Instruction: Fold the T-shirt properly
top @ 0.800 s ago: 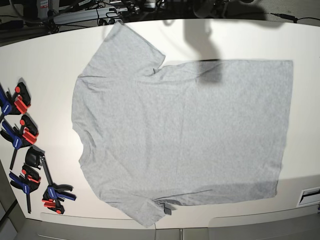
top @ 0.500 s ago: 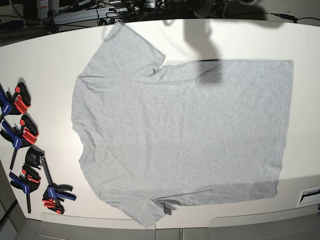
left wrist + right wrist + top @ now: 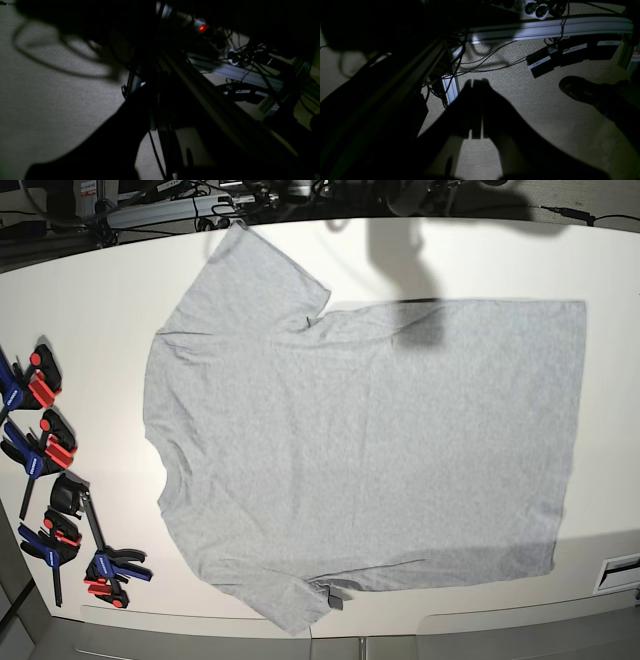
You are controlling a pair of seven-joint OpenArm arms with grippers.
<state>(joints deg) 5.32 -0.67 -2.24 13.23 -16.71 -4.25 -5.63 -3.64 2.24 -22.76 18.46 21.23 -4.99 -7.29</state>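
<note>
The light heather-grey T-shirt lies spread flat on the white table, plain side up. Its collar and sleeves are to the left and its hem to the right. No lettering shows. Neither gripper shows in the base view. In the right wrist view my right gripper is a dark silhouette with its fingers pressed together, empty, hanging over carpet beside the table frame. In the left wrist view my left gripper is only a black shape, and its jaws cannot be made out. The shirt is out of both wrist views.
Several red, blue and black clamps lie along the table's left edge. A power strip and cables run behind the far edge. A white slot sits at the lower right. A dark shoe stands on the carpet.
</note>
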